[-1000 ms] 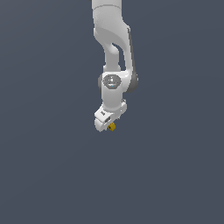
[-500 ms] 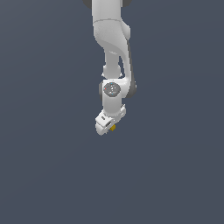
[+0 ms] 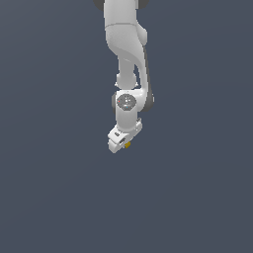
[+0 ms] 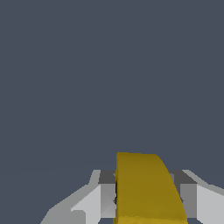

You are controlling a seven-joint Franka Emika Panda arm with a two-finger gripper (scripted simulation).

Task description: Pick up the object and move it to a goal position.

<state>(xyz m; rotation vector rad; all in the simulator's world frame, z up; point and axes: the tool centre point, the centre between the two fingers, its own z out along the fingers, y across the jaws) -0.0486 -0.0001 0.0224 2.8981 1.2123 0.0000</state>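
The object (image 3: 127,145) is a tiny mustard-yellow piece peeking out under the white hand in the exterior view. My gripper (image 3: 124,144) hangs at the end of the white arm, near the middle of that view, shut on the object. In the wrist view the object (image 4: 146,190) fills the gap as a tall yellow slab, with a grey finger (image 4: 107,192) pressed against one side and the other finger (image 4: 186,192) against the opposite side. Most of the object is hidden by the hand in the exterior view.
The white arm (image 3: 126,49) comes down from the top edge of the exterior view. Around it there is only a plain dark grey-blue background (image 3: 49,188), with no other objects or marker showing.
The arm and gripper have shifted slightly down in the exterior view, carrying the object along. The grip has not changed.
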